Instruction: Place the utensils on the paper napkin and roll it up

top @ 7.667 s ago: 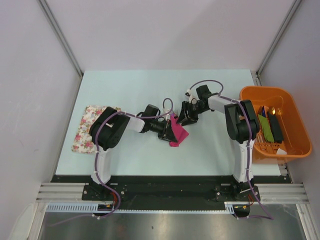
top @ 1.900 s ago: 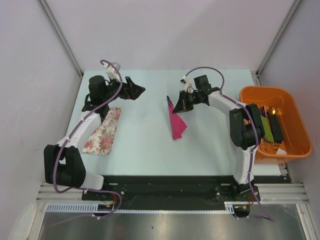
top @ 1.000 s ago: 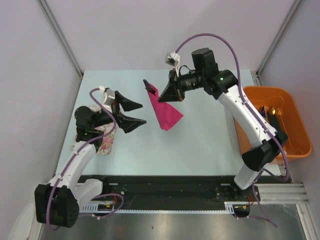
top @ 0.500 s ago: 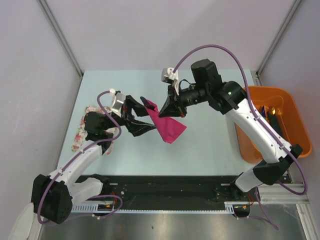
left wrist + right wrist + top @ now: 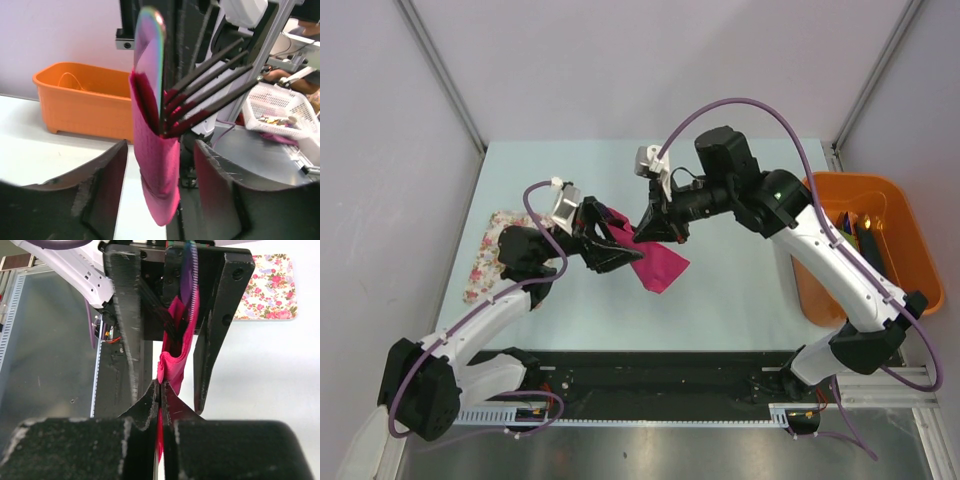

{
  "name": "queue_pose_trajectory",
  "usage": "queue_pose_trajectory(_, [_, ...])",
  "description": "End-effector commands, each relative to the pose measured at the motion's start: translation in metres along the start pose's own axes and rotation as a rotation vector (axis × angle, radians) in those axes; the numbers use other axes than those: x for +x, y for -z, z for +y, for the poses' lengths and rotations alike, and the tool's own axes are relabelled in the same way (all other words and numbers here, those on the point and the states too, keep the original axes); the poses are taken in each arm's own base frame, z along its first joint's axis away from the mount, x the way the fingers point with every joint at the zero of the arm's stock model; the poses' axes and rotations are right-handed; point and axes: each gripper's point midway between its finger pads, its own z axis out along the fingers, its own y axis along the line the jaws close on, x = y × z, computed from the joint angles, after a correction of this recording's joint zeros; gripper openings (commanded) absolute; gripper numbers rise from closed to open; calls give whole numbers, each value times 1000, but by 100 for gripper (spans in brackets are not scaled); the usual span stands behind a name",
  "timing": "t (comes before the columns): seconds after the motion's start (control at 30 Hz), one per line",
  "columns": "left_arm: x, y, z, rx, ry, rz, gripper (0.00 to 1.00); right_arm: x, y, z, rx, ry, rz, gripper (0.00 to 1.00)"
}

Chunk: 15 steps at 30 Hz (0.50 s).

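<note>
- Magenta-pink paper napkin (image 5: 660, 265) folded as a pouch, held mid-frame in the top view, long axis slanting upper left to lower right.
- Both wrist views: thin stick-like utensils (image 5: 150, 55) poking up from the pouch. One iridescent flat piece, four dark prongs, possibly one fork.
- Right gripper (image 5: 161, 389) pinching the napkin's edge.
- Left gripper (image 5: 160, 145) spread, flanking the pouch without contact.
- One floral cloth mat (image 5: 485, 262) left, one orange plastic tub (image 5: 910, 265) right.

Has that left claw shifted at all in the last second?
Yes. The left gripper has moved rightward, toward the orange tub, and now straddles the pink napkin.
</note>
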Motion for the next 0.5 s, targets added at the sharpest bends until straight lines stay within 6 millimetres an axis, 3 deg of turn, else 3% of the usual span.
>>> queue_pose_trajectory(0.0, [-22,-7,-6,10,-18,-57,55,-21,11,10,17,86,-62,0])
queue_pose_trajectory(0.13, [-22,-6,-9,17,-12,-55,43,-22,11,7,37,82,-62,0])
queue_pose_trajectory(0.27, [-20,-6,-9,16,-2,-48,11,-22,11,1,63,77,-67,0])
queue_pose_trajectory(0.4, [-20,-6,-7,4,18,-48,2,-27,16,-8,105,32,-102,0])
queue_pose_trajectory(0.47, [-21,-7,-5,2,24,-45,0,-29,20,-16,131,15,-113,21])
